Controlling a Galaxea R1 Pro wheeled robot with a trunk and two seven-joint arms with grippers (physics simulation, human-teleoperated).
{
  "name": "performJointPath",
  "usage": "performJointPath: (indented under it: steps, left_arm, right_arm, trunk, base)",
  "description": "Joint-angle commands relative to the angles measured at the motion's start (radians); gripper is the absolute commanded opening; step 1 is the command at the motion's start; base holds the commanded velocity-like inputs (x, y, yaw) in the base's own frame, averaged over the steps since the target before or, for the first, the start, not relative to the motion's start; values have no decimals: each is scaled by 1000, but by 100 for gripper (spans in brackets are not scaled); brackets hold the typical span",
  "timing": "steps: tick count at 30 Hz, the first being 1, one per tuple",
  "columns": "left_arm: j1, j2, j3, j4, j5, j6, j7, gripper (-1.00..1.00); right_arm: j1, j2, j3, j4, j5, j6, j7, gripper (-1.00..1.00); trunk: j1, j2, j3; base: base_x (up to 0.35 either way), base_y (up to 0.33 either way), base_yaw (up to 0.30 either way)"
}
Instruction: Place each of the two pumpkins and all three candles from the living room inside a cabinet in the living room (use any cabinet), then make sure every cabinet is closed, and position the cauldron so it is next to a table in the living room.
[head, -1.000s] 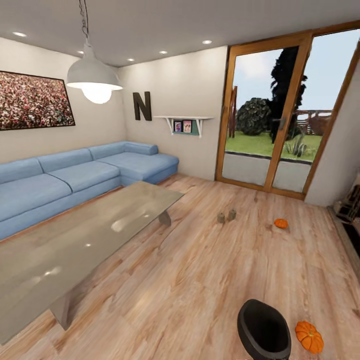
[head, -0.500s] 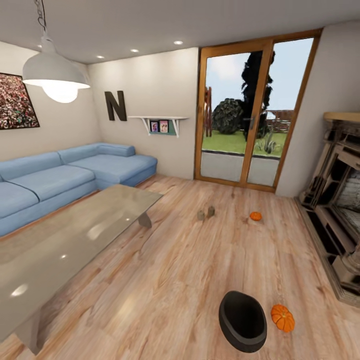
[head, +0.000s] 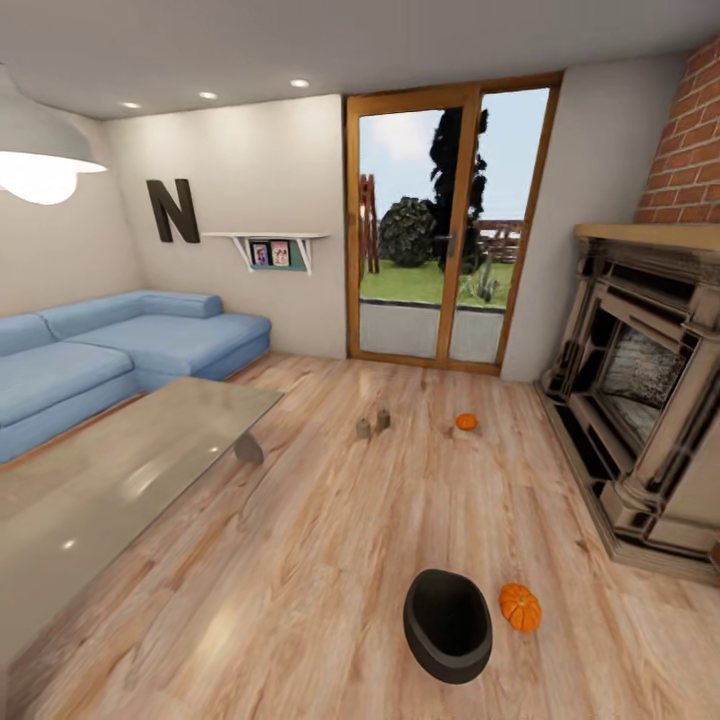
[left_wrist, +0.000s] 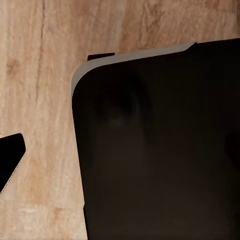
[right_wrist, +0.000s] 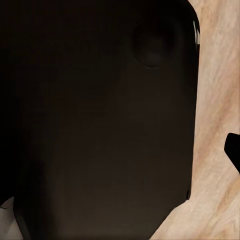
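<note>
A black cauldron (head: 447, 625) sits on the wood floor near the bottom of the head view. Close to its right lies an orange pumpkin (head: 520, 607). A second pumpkin (head: 466, 422) rests farther off, in front of the glass door. Two stubby candles (head: 363, 428) stand side by side left of it, past the far corner of the glossy grey table (head: 120, 480). The cabinet is out of view. Both wrist views look down on a large dark body over floor planks, with a small dark tip at the frame edge. Whether the grippers are open or shut is not clear.
A blue corner sofa (head: 110, 350) runs along the left wall behind the table. An ornate stone fireplace (head: 640, 400) under red brick (head: 690, 140) fills the right side. A wood-framed glass door (head: 440, 220) is straight ahead. Open floor lies between table and fireplace.
The head camera has swung right: sofa, table and lamp slid left, and the fireplace and brick chimney came into view. The objects on the floor have not moved.
</note>
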Motion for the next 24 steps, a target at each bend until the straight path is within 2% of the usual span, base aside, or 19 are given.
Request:
performJointPath:
  steps: [1,7,16,24]
  left_arm:
    - [0,0,-7,0,-1,-4,0,100]
    - [0,0,-8,0,-1,-5,0,100]
    - [0,0,-8,0,-1,-6,0,100]
    - [0,0,-8,0,-1,-7,0,100]
  right_arm:
    - [-1,1,-5,2,-1,-6,0,100]
    - [-1,4,-4,2,-1,-7,0,100]
    - [-1,11,2,3,4,-7,1,100]
    - [-1,12,5,1,12,-5,0,100]
  trunk:
    - [0,0,0]
    - [0,0,0]
    - [0,0,0]
    - [0,0,0]
  base:
    - [0,0,-293]
    - [35,0,-293]
    - [145,0,-291]
    - [21,0,-75]
